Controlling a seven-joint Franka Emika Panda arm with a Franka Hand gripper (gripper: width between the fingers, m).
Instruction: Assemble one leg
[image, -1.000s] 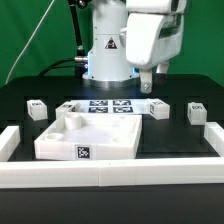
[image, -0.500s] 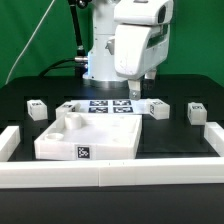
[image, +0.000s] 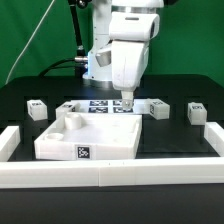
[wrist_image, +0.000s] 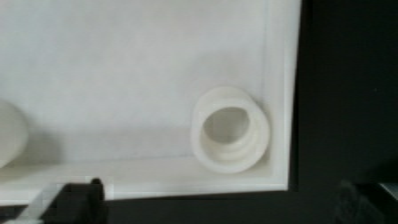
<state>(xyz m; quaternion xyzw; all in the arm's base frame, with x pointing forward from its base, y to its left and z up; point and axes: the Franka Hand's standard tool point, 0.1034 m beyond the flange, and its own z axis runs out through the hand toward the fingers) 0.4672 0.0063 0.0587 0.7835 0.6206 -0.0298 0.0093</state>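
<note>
My gripper (image: 127, 100) hangs over the far right corner of the large white square piece (image: 75, 148), empty, with its jaws wide apart. In the wrist view its dark fingertips (wrist_image: 71, 200) frame the gripper's gap (wrist_image: 222, 205), and that piece's flat white surface (wrist_image: 125, 80) with a round socket (wrist_image: 228, 128) lies right below. One small white leg (image: 158, 107) lies just to the exterior view's right of the gripper. Two more legs lie at the far right (image: 196, 111) and far left (image: 37, 109). No leg is held.
The marker board (image: 104, 106) lies behind the square piece, under the arm's base side. Another small white block (image: 66, 106) sits by its left end. A low white wall (image: 110, 176) borders the black table at the front and both sides.
The arm has swung toward the exterior view's left and come down, from above the leg right of the marker board to over the square piece's far right corner.
</note>
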